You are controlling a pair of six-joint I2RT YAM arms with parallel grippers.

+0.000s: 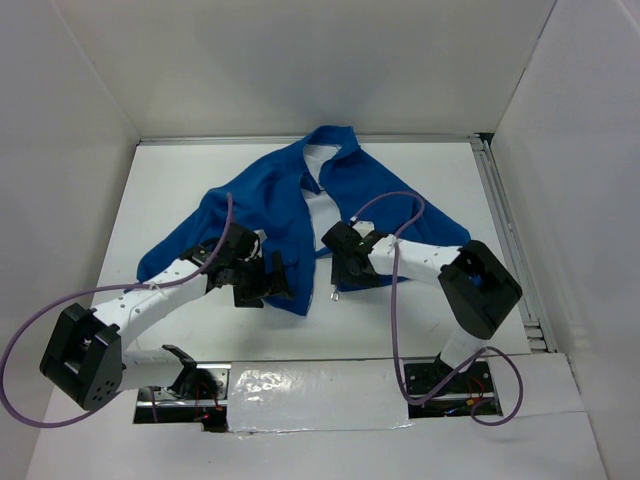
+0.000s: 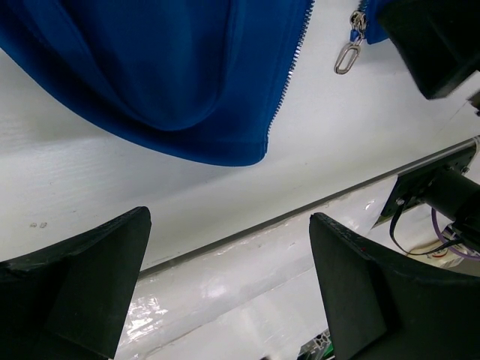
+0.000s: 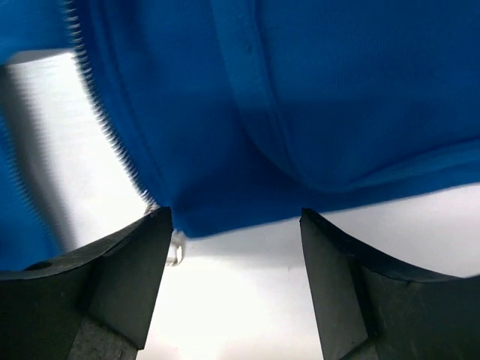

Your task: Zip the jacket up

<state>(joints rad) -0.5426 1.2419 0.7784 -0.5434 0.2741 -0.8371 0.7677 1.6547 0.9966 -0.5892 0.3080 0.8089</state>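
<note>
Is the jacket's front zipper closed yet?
Open. The jacket lies with its front edges parted, white lining showing between; the zipper pull dangles free.

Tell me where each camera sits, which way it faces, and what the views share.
Top external: above and behind the arms, looking down at the jacket, table, both arms.
Left wrist: looks past the open left gripper at the hem and zipper pull.
Right wrist: looks past the open right gripper at the hem.
All three show the jacket's zipper edge.
</note>
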